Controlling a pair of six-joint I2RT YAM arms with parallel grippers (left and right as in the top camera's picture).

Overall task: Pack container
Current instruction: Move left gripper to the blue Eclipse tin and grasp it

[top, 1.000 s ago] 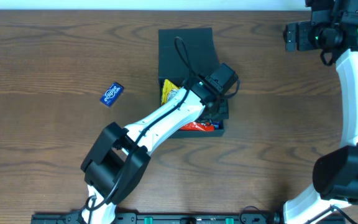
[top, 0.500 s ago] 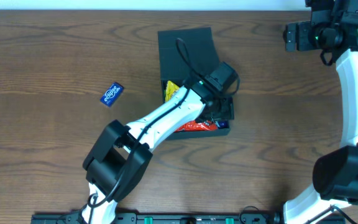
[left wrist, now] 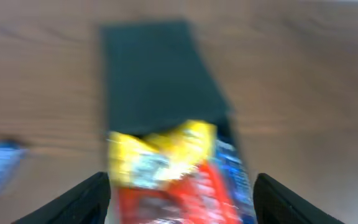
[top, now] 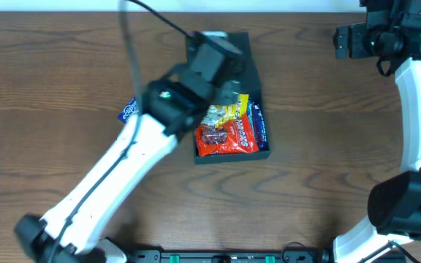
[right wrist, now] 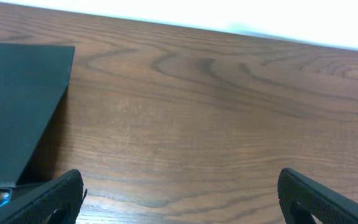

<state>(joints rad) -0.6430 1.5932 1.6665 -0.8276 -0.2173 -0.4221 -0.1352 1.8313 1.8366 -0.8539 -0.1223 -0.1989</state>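
Sitting centrally on the desk (top: 327, 146), the dark teal container (top: 232, 157) is lying open, holding bright packets (top: 229, 131). My left pincer (left wrist: 182, 194) and right pincer (right wrist: 182, 193) are hanging released; my left arm (top: 123, 168) is overlapping a loose blue packet (top: 127, 110).

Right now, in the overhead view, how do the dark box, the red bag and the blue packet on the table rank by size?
1. box, clearly largest
2. red bag, lying inside it
3. blue packet, smallest, though the robot arm hides part of it
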